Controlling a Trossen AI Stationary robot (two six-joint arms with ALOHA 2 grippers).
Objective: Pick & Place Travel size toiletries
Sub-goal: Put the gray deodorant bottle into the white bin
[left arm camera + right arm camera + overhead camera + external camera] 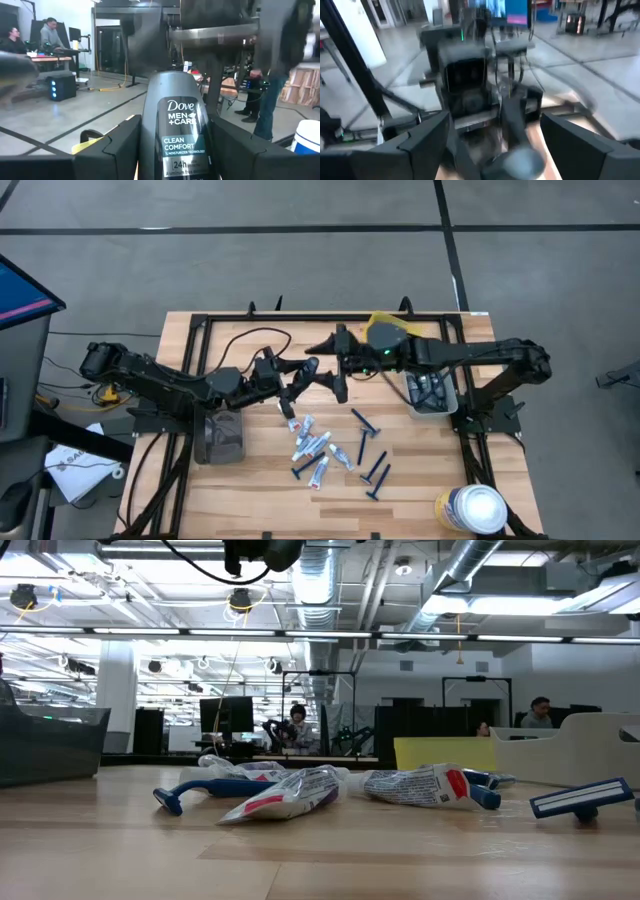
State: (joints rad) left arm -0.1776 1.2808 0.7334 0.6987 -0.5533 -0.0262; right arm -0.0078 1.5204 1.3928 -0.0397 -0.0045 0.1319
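Note:
My left gripper [298, 387] is lifted above the table's middle and shut on a dark grey oval deodorant container [175, 125] with a white Dove label. My right gripper [324, 370] faces it at the same height, open. In the right wrist view its fingers [420, 142] stand on either side of the container's rounded end [516, 161], apart from it. White-and-blue squeeze tubes [312, 445] and dark-blue razors [366, 442] lie flat on the wood below; the low view shows tubes [290, 795] and a razor [585, 800]. My left gripper pinches the deodorant container between its two fingers [117, 145], one on each narrow side of the labelled body [182, 160]. The container is lifted clear of the table, and its rounded end points away from the wrist toward my right gripper.
A dark bin [220, 438] sits at the table's left under the left arm. A light grey bin [432, 392] holding dark items sits at the right. A white-lidded round canister [472, 510] stands at the near right corner. A yellow object [386, 326] lies at the far edge.

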